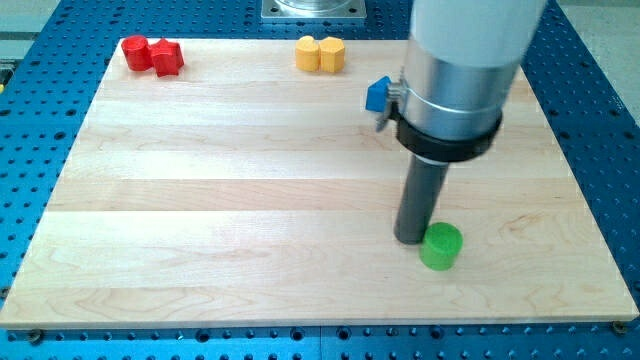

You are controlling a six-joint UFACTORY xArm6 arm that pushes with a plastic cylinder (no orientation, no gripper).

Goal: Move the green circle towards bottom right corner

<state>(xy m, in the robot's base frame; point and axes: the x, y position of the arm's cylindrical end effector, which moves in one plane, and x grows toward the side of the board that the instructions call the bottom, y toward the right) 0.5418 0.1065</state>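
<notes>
Your tip (409, 240) — a bare rod, nothing grasped — touches the green circle (441, 246) on its left, placed to shove it rightward toward the corner.

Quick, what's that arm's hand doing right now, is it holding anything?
No hand: the arm ends in a rod, holding nothing.
My tip sits on the board, against the left side of the green circle.

My tip (409, 240) touching green circle (441, 246), at its left; board's (200, 250) lower right.
</notes>
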